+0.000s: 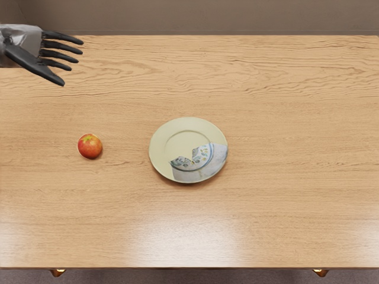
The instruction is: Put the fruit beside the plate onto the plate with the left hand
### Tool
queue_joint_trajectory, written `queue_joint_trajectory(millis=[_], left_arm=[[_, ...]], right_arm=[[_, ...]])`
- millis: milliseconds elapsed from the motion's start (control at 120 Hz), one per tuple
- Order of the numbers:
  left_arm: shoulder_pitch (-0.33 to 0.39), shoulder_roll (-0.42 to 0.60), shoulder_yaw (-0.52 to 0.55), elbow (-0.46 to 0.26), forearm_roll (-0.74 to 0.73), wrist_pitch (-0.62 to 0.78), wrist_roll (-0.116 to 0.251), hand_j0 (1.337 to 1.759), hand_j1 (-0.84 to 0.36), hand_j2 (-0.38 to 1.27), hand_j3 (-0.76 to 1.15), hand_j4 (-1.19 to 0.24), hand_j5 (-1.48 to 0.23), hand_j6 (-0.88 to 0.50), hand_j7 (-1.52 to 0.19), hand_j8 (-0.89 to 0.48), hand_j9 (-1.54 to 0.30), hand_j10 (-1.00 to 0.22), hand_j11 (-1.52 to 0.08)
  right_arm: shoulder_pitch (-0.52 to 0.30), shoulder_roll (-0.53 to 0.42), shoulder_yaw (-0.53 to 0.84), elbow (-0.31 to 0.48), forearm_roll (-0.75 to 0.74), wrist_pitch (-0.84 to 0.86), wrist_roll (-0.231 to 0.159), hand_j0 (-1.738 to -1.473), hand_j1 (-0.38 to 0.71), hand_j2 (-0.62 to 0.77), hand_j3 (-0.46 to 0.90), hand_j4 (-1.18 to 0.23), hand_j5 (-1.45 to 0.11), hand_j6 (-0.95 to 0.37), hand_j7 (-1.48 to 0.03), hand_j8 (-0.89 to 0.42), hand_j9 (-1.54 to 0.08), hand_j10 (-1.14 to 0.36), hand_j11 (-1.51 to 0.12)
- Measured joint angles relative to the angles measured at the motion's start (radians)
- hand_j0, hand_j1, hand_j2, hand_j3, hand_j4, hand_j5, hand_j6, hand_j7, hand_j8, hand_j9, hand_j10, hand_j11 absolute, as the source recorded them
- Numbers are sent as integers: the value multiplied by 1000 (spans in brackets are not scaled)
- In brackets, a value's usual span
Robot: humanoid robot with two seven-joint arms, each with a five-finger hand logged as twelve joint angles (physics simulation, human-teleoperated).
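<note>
1. The left hand (44,50) is hovering at the upper left of the frame, its dark fingers (62,39) spread apart and holding nothing.
2. The apple (90,146) is sitting on the table (284,89) at centre left, well apart from the hand and near the plate (177,139), to its left.
3. By my reckoning, the reach is only beginning; nothing is being grasped yet.
4. Next, the hand is needing to travel down toward the apple and close around it.
</note>
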Motion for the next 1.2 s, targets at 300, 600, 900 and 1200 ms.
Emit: queue_joint_trajectory(millis=[300, 600, 900, 1200], left_arm=[[-355, 34, 484, -346, 1, 0, 0, 1658, 61, 49, 0, -241, -313, -241, -313, -241, -312, -241, -312], [-576, -153, 810, -428, -15, 137, -2, 1658, 59, 48, 0, -242, -314, -242, -314, -242, -314, -242, -314], [-712, -430, 1027, -476, -86, 432, -3, 1658, 58, 49, 0, -243, -315, -243, -315, -243, -315, -243, -315], [-765, -593, 1147, -585, -115, 716, -2, 1658, 56, 49, 0, -244, -317, -244, -317, -244, -317, -244, -317]], right_arm=[[0, 0, 0, 0, 0, 0, 0, -1658, -305, -7, 0, -37, -48, -37, -47, -37, -47, -37, -47], [0, 0, 0, 0, 0, 0, 0, -1658, -305, -7, 0, -37, -48, -37, -47, -37, -48, -37, -47], [0, 0, 0, 0, 0, 0, 0, -1658, -305, -7, 0, -37, -47, -37, -47, -37, -47, -37, -47], [0, 0, 0, 0, 0, 0, 0, -1658, -305, -7, 0, -37, -48, -37, -47, -37, -48, -37, -48]])
